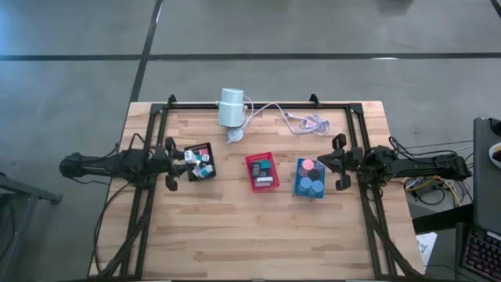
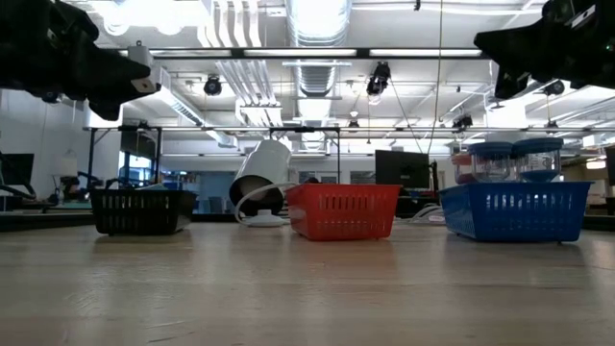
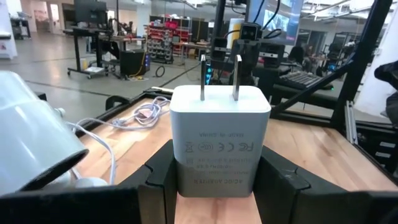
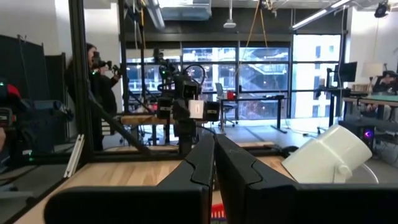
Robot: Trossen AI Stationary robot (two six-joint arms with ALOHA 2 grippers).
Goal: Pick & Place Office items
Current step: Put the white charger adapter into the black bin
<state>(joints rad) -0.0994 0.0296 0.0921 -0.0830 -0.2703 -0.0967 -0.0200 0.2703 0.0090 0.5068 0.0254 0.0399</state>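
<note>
The left gripper [image 3: 219, 171] pinches a white plug adapter [image 3: 220, 140] between its fingers [image 3: 160, 180], prongs pointing up, just above the black tray [image 1: 200, 162]; the right gripper [image 4: 214, 163] hangs beside the blue tray [image 1: 310, 178], fingers pressed together with nothing between; the red tray [image 1: 261, 171] sits between the two trays.

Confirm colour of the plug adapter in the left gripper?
White, with two metal prongs; the plug adapter held in the left gripper shows best in the left wrist view.

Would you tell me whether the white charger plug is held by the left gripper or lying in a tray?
Held: the left gripper is shut on the white charger plug, prongs pointing up.
</note>
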